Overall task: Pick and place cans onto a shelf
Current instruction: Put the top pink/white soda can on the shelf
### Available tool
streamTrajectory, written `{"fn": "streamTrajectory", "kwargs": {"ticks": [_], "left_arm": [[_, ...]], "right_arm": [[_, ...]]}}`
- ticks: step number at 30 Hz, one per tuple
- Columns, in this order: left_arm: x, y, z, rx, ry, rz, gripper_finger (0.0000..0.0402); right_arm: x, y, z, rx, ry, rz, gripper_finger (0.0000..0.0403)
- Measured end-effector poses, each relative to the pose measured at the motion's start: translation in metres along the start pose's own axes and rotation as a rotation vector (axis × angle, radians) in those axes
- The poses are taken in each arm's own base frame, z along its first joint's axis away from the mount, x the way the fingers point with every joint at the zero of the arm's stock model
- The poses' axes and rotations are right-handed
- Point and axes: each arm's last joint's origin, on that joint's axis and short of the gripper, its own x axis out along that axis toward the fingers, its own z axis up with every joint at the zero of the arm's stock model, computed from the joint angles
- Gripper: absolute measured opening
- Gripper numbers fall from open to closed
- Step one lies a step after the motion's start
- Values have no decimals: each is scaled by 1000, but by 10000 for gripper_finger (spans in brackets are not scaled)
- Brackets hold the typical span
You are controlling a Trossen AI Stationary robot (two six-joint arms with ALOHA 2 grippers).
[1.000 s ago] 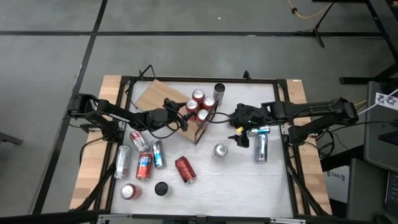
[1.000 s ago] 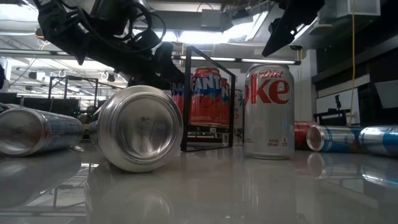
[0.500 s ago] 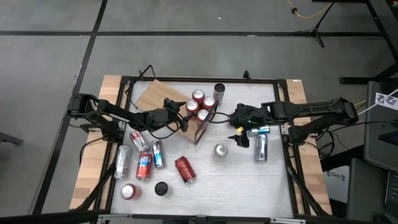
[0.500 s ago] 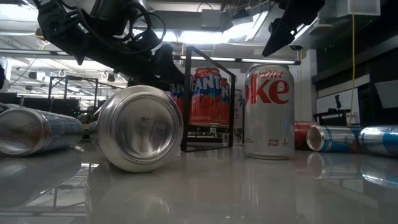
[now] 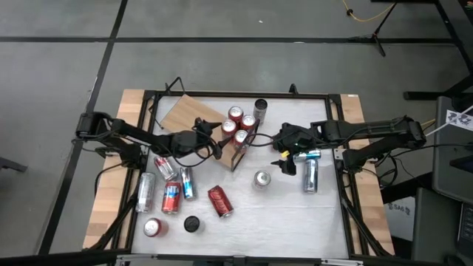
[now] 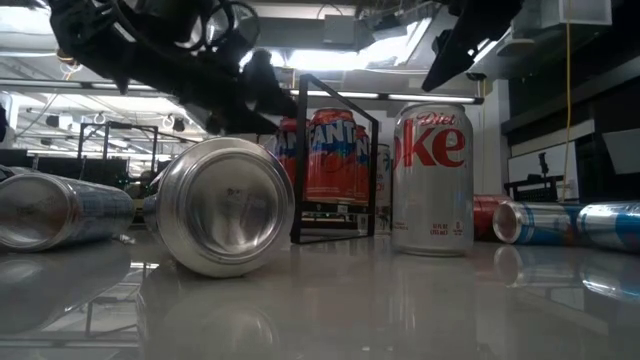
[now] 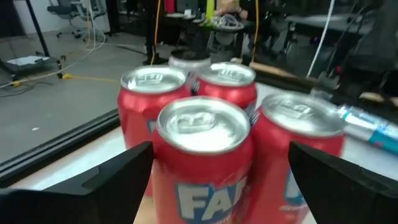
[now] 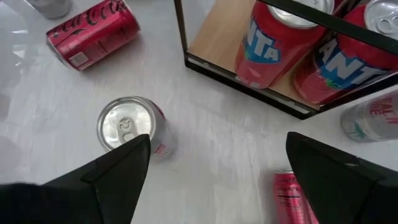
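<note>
The shelf (image 5: 183,114), a light wooden board with a black frame (image 5: 238,155), lies at the table's far left. Several red cans (image 5: 238,125) stand upright on it in a tight cluster. My left gripper (image 5: 216,145) is open and level at the cluster's left side. In its wrist view the nearest red can (image 7: 204,155) stands between the spread fingers with a gap on each side. My right gripper (image 5: 284,161) hangs open above the table right of the frame. It looks down on an upright silver can (image 8: 127,127) and holds nothing.
Several cans lie on their sides near the table's left edge (image 5: 166,188), and a red one (image 5: 220,201) lies mid-table. A black disc (image 5: 191,222) and an upright red can (image 5: 152,227) sit near the front. Two cans lie under my right arm (image 5: 310,176). A slim silver can (image 5: 260,109) stands behind the shelf.
My left gripper has risen a little and drawn slightly back toward the table's left, away from the red cans on the shelf. The cans stand where they were.
</note>
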Motion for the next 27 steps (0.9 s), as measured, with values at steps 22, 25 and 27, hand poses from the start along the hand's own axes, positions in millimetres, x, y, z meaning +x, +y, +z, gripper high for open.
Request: {"fn": "streamTrajectory", "kwargs": {"ticks": [22,25,27], "left_arm": [[-33,17,59,95,-219,20,364],[-34,23,63,85,-235,38,364],[-34,26,65,83,-237,51,364]], "right_arm": [[-8,-95,6,-43,-75,-282,363],[-11,-117,9,-68,-156,-253,363],[-12,-131,9,-65,-190,-255,363]]}}
